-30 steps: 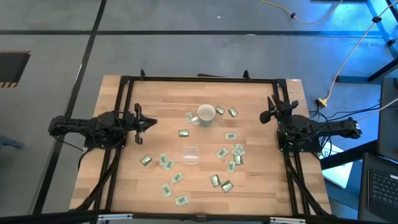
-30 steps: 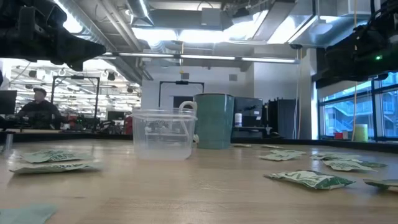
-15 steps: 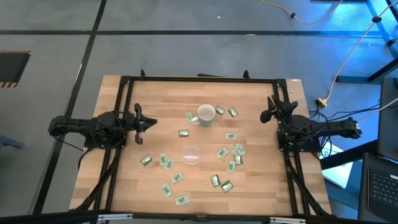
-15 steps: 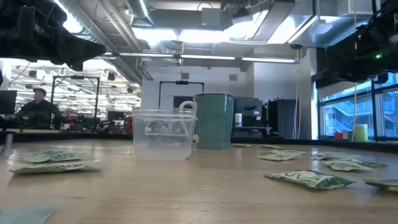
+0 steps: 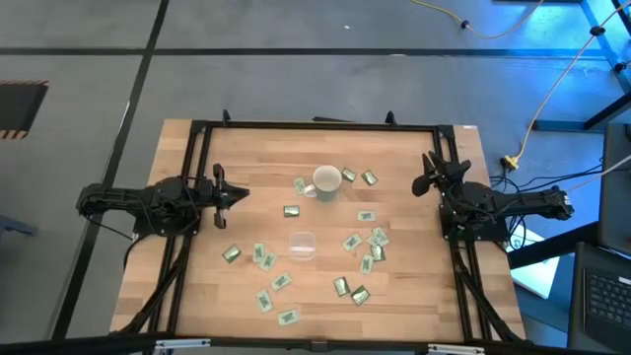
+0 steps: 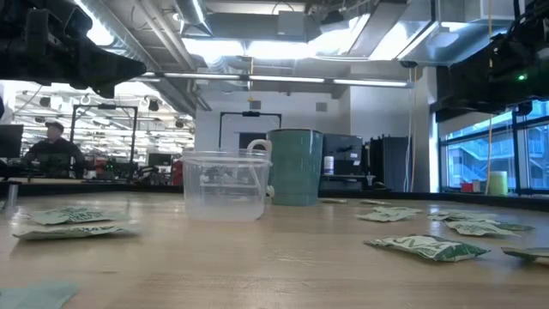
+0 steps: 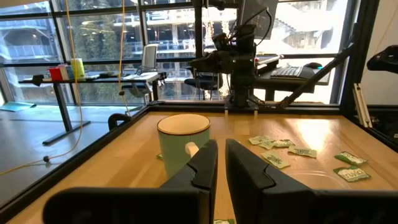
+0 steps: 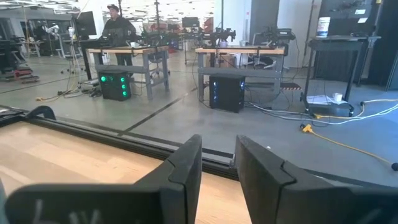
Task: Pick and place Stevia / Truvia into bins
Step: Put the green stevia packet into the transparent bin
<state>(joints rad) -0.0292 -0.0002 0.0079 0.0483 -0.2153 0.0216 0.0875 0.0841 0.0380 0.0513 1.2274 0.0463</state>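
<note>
Many small green and white Stevia / Truvia sachets (image 5: 352, 243) lie flat on the wooden table (image 5: 246, 168), and none of them is in a gripper. In the low view the closest ones lie at the front, two on the right (image 6: 422, 247) and a few on the left (image 6: 70, 216). Behind them, in the middle of the table, stands the clear plastic cup (image 6: 226, 185), upright, with sachets spread near it on both sides. I cannot tell if any sachet is inside it. From above, the cup (image 5: 302, 246) sits a little nearer the front edge than the teal-green mug (image 5: 326, 182). The mug stands upright just behind the cup and has a few sachets beside it. The left gripper (image 5: 242, 195) is up in the air over the left side of the table, pointing toward the middle. Its two dark fingers (image 7: 202, 167) are close together with only a thin gap between them, and they hold nothing. The right gripper (image 5: 426, 176) is up over the far right part of the table, well apart from the cup. Its fingers (image 8: 186, 163) stand a bit apart, and nothing is between them. Far back in the room, past the table, a person (image 6: 53, 150) stands at a workbench.
</note>
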